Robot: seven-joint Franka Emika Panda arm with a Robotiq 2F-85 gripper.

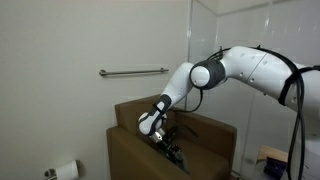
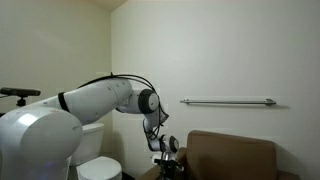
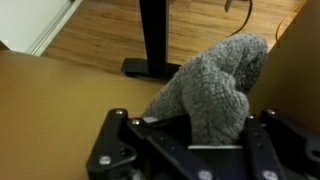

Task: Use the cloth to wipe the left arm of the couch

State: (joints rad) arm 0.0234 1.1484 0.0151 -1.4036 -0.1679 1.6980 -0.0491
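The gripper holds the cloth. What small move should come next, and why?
Probably slide the cloth sideways along the couch arm. The gripper is shut on the cloth, and in the wrist view the cloth seems to rest on the brown arm, with bare surface beside it. How firmly it presses, I cannot tell.

Couch (image 2: 240, 156) cut by bottom edge; cloth (image 3: 215, 85) base behind jaws

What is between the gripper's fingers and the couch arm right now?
The gray cloth: the wrist view shows it clamped between the fingers, bunched above the brown couch arm. Whether it touches is unclear.
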